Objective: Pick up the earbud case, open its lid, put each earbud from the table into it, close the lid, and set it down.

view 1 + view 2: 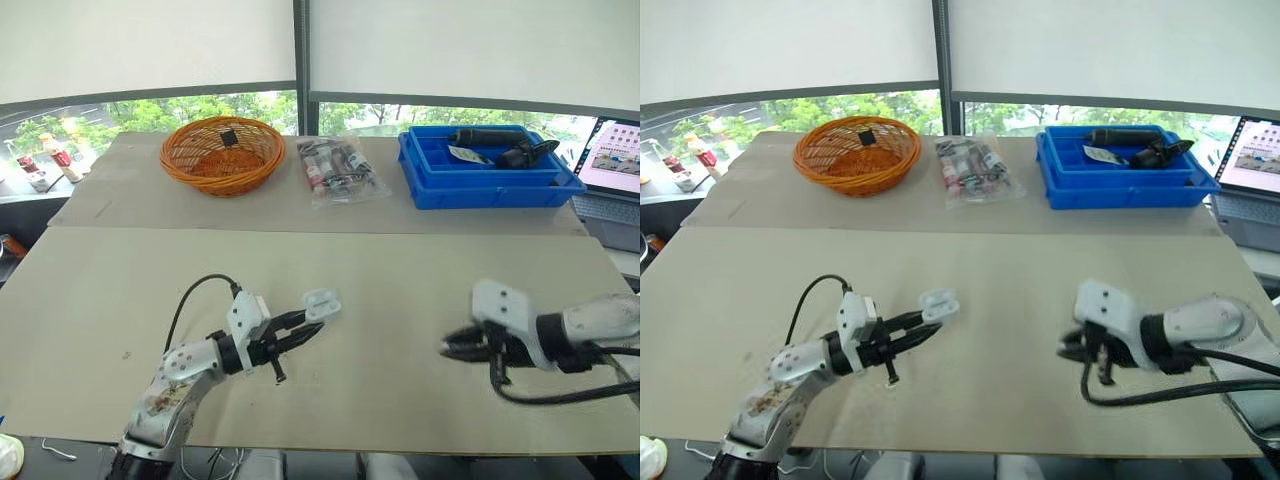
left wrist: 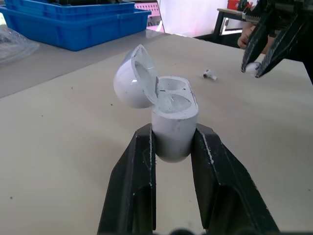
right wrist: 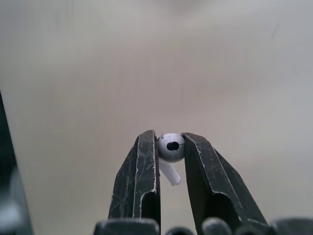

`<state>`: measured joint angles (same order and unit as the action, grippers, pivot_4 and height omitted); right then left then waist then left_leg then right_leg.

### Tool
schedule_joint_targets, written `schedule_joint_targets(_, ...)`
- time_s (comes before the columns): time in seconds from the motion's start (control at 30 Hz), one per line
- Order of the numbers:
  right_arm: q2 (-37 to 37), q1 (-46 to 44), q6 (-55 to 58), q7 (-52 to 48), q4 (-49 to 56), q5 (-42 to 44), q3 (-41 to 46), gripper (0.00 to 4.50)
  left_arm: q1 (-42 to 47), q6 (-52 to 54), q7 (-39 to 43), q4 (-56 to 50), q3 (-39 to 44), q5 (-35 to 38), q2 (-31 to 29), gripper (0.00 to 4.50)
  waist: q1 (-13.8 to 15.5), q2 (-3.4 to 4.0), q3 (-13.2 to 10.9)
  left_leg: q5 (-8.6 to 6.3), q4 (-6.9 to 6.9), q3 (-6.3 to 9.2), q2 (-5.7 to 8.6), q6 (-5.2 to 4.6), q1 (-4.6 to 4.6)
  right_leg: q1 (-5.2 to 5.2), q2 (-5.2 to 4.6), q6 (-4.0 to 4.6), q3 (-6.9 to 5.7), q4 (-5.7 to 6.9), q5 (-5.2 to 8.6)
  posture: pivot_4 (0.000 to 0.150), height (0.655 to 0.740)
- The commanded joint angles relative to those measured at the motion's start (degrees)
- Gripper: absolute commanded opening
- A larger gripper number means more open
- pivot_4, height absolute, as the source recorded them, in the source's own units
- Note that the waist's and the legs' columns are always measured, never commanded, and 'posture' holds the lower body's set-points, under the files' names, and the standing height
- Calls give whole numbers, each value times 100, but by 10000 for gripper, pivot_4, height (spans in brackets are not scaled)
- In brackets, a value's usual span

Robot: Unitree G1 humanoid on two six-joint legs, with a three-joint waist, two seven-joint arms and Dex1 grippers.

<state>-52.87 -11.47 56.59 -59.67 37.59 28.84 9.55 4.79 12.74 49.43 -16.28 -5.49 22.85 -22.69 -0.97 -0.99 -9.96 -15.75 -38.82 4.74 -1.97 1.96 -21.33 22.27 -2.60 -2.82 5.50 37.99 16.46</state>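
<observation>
My left gripper (image 1: 308,327) is shut on the body of the white earbud case (image 1: 321,303), held just above the table at the front left. The case's lid (image 2: 133,78) stands open, and both sockets look vacant in the left wrist view. At the front right, my right gripper (image 1: 447,347) is shut on a white earbud (image 3: 171,147), pinched by its head with the stem hanging down, a little above the table. The left wrist view also shows the right gripper (image 2: 258,66) with that earbud (image 2: 252,67). A second earbud (image 2: 210,74) lies on the table beyond the right gripper.
Along the back of the table are an orange wicker basket (image 1: 222,152), a clear bag of small items (image 1: 338,170) and a blue bin (image 1: 485,170) holding tools. A laptop (image 1: 612,160) sits at the far right edge. Small bottles (image 1: 45,160) stand at the far left.
</observation>
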Motion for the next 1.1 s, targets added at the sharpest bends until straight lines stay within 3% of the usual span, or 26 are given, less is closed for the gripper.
schedule_joint_targets(0.03,1403,-649,1103,1297,419,1256,687,3420,442,77,-165,162,-31,66,199,5176,2,-4,-5,0,0,2,0,0,-2,0,0,1,-1,2,0,1500,7054)
schedule_joint_targets(0.27,3622,-1101,1249,3304,472,1987,868,3420,1078,217,-376,594,-120,4,548,5176,11,-2,-3,0,-2,7,4,1,-20,20,-3,-3,-5,6,-2,1500,7054)
schedule_joint_targets(0.43,4397,-960,498,4012,345,1480,107,3420,1376,271,-472,798,-101,25,713,5176,-16,1,-1,6,-5,7,4,9,-57,69,-2,1,-3,32,-5,1500,7054)
schedule_joint_targets(0.7,4649,-774,-701,4267,-161,779,-564,3420,1530,218,-376,942,-120,23,732,5176,-87,2,0,10,-5,7,5,16,-71,92,-2,1,-1,52,-5,1500,7054)
schedule_joint_targets(1.1,4492,-457,-1222,4270,-369,473,-1046,3420,1563,208,-340,965,-175,14,789,5176,-153,2,0,10,-4,7,4,16,-71,93,-1,1,-1,52,-4,1500,7054)
